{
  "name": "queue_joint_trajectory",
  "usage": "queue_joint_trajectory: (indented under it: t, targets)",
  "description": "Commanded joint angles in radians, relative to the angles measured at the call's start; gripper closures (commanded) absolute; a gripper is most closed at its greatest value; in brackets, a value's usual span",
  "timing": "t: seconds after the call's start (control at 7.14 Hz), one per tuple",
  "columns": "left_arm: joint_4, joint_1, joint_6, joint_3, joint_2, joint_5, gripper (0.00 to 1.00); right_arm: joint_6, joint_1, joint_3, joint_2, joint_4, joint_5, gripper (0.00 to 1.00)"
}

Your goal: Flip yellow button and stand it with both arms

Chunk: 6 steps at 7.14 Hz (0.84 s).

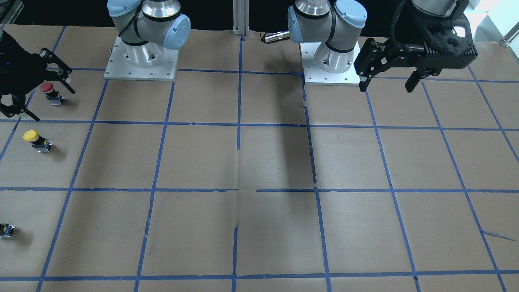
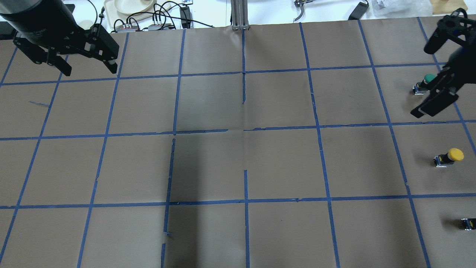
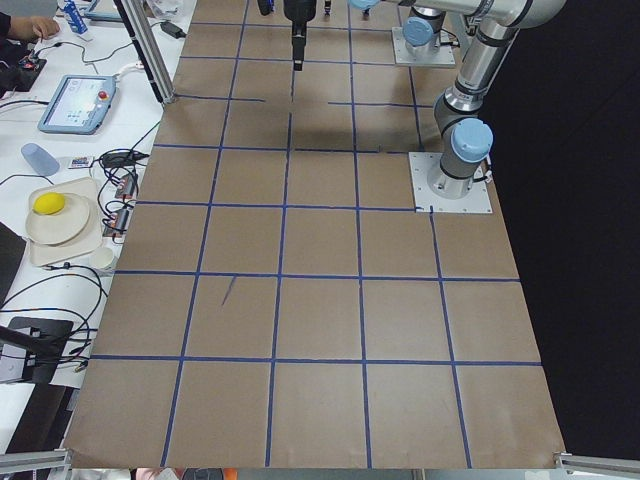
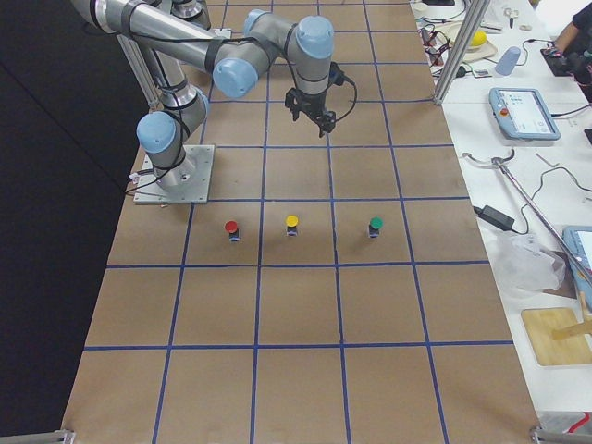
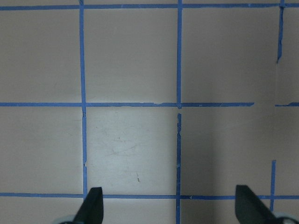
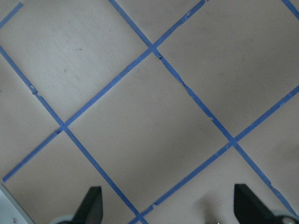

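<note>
The yellow button (image 1: 34, 140) sits on the brown paper near the table's right end, yellow cap on a black-and-grey body. It also shows in the overhead view (image 2: 450, 156) and the exterior right view (image 4: 291, 225), where its cap looks uppermost. My right gripper (image 2: 422, 80) hangs open and empty, high above the table and farther from the robot than the yellow button; it also shows in the front-facing view (image 1: 52, 103). My left gripper (image 1: 386, 87) hangs open and empty over the far left of the table (image 2: 89, 70). Both wrist views show only taped paper between open fingertips (image 5: 93, 207).
A red-capped button (image 1: 47, 88) and a green-capped button (image 2: 427, 79) flank the yellow one in a row. Blue tape marks a grid on the paper (image 2: 241, 167). Both arm bases (image 1: 140, 56) stand at the robot's edge. Cables and a tray (image 2: 130, 7) lie beyond the far edge.
</note>
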Motion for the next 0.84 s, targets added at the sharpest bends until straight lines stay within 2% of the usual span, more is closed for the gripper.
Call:
queue_joint_trajectory:
  t: [0.0,0.14,0.28,0.56,0.7]
  targets:
    - [-0.016,0.008,0.024,0.011,-0.01,0.001,0.0,0.362,0.147,-0.079,0.019,0.04,0.006,0.0]
    - [0.031,0.015,0.111,0.002,-0.048,0.002,0.0,0.554,0.187,-0.102,0.02,0.088,0.004,0.0]
    - [0.036,0.017,0.104,0.023,-0.085,-0.001,0.0,0.651,0.213,-0.137,0.021,0.13,0.004,0.0]
    - [0.042,0.014,0.012,0.024,-0.085,-0.013,0.0,0.86,0.26,-0.261,0.076,0.264,-0.008,0.0]
    - [0.044,0.014,-0.032,0.013,-0.096,-0.016,0.0,0.979,0.317,-0.336,0.113,0.302,-0.043,0.0]
